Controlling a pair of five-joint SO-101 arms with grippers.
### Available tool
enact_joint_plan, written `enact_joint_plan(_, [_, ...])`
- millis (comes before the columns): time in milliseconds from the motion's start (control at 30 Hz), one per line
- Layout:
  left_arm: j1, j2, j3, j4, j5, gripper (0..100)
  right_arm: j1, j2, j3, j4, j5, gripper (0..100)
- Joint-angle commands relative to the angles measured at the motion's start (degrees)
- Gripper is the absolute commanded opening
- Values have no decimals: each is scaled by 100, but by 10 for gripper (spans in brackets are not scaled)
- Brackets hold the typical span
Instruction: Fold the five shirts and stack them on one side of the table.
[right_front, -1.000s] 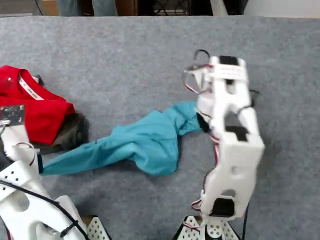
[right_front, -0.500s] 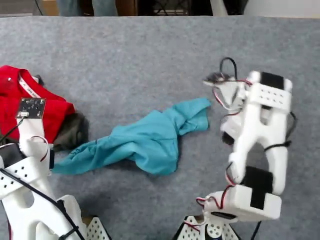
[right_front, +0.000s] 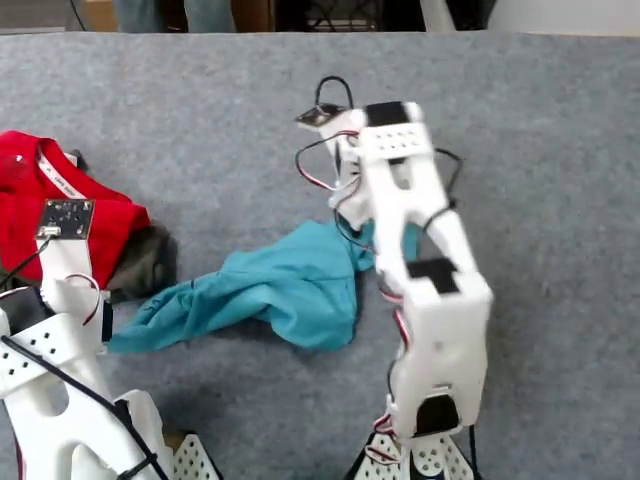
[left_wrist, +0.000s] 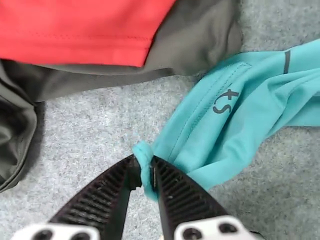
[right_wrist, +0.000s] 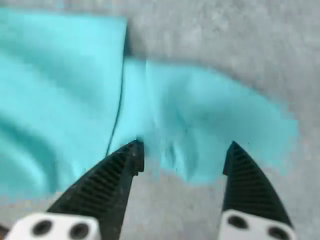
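Soft, light and limp: teal shirt (right_front: 280, 290) crumpled mid-tabletop (right_front: 200, 120), likely to sag and trail if lifted. Best taken at corners or hem. Left fingers (left_wrist: 107, 192) pinching one corner; right fingers (right_wrist: 107, 180) spread wide over the opposite end. Near the left edge, red shirt (right_front: 70, 210) atop a dark shirt (right_front: 145, 265), just beside the pinched corner, easily snagged.

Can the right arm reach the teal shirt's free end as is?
Probably yes. The right gripper is open directly over that end of the teal shirt, with nothing between them; the left gripper pinches only the opposite corner.
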Motion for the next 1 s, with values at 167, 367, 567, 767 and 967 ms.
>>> enact_joint_plan(167, [4,-97,-215,35,62,29,501,2185,-2035,659,-167,8])
enact_joint_plan(367, [13,-97,-224,0,62,29,1143,1525,-585,659,211,14])
enact_joint_plan(567, [48,-44,-277,26,62,29,1767,-356,2070,651,1424,14])
enact_joint_plan(767, [57,-44,-277,0,62,29,2505,-2334,4400,651,2901,14])
enact_joint_plan(967, [57,-44,-277,0,53,29,2620,-3178,5402,651,3701,30])
